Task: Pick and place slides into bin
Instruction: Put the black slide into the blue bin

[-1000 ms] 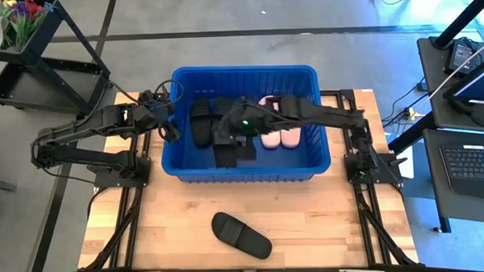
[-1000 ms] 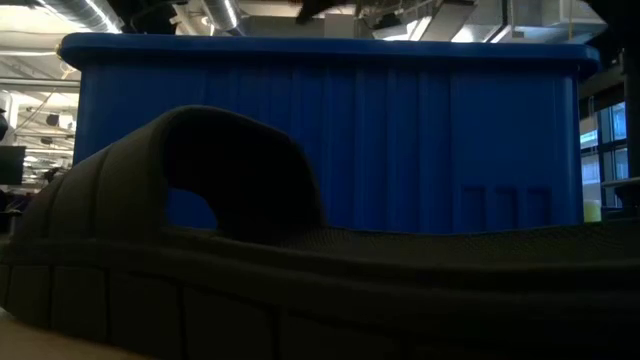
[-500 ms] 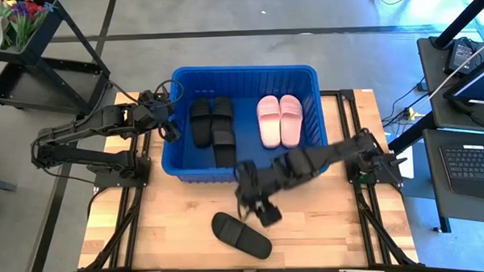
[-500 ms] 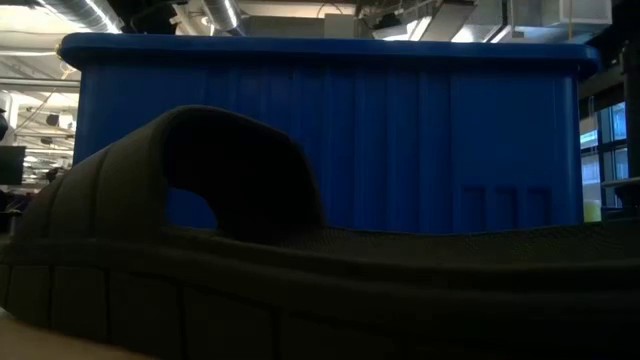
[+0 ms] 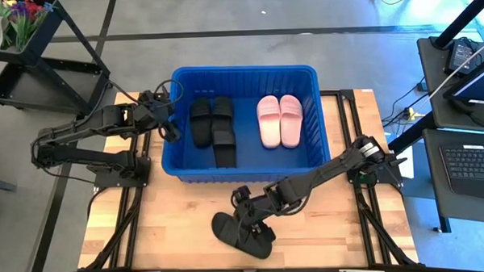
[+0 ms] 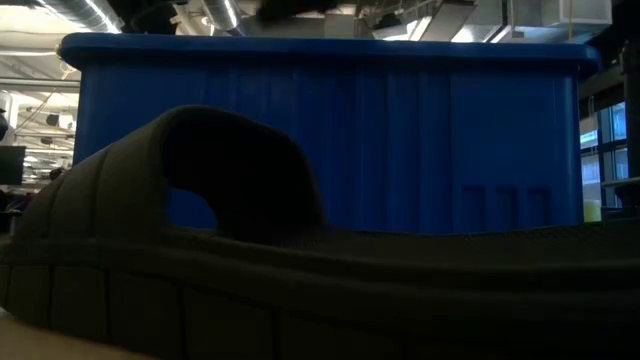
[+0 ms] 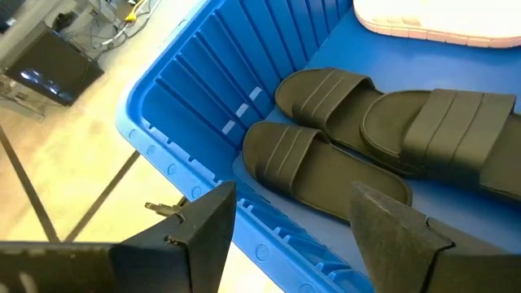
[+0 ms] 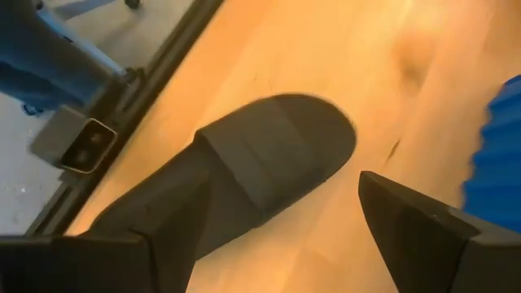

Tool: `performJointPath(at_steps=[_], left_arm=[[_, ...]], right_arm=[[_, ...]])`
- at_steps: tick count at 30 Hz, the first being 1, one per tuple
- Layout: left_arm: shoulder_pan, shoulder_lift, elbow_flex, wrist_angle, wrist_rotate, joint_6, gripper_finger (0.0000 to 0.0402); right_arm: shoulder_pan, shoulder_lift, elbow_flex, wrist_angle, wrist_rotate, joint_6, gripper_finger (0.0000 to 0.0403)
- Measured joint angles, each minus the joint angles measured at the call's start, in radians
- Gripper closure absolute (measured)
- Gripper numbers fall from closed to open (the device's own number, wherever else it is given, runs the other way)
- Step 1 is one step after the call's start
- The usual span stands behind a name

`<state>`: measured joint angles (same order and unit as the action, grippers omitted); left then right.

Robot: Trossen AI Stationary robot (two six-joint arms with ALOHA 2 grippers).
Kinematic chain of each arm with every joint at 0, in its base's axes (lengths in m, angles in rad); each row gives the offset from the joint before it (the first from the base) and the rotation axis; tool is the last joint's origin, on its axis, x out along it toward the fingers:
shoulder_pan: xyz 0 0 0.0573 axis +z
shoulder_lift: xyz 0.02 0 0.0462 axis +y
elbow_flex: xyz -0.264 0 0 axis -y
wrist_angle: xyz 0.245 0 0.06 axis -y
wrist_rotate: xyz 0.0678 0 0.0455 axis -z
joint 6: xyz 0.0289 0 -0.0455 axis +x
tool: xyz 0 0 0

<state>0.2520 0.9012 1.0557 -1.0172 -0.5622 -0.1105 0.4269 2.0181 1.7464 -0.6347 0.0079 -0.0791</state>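
Observation:
One black slide (image 5: 241, 234) lies sole down on the wooden table near its front edge; it fills the low view's foreground (image 6: 230, 190). My right gripper (image 5: 248, 222) hangs open just over it, a finger on either side of its strap (image 8: 269, 155). The blue bin (image 5: 247, 178) stands on the table behind it and holds three black slides (image 5: 213, 130) and the pale pink pair (image 5: 279, 121). My left gripper (image 5: 171, 130) waits open and empty at the bin's left rim, looking in at the black slides (image 7: 326, 163).
The bin's near wall (image 6: 400, 130) rises close behind the slide on the table. Bare wood (image 5: 148, 228) lies left and right of that slide. A camera block (image 8: 81, 142) sits at the table's front edge. Desks with laptops stand to the right of the table.
My right gripper has come up out of the bin, crossed its near wall toward the table's near edge, and gone down over the black slide on the table. The slides in the bin now show uncovered. The slide on the table has not moved.

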Motion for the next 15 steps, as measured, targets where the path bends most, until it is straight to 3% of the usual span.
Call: performJointPath(at_steps=[7,11,15], left_arm=[[0.0,0.0,0.0,-0.004,0.007,-0.072,0.0173],[0.0,0.0,0.0,-0.004,0.007,-0.072,0.0173],[0.0,0.0,0.0,-0.004,0.007,-0.072,0.0173]], right_arm=[[0.01,0.0,-0.195,0.166,0.098,0.159,0.0092],[0.008,0.0,-0.263,0.24,0.109,0.306,0.0092],[0.01,0.0,-0.316,0.333,0.107,0.338,0.0092]])
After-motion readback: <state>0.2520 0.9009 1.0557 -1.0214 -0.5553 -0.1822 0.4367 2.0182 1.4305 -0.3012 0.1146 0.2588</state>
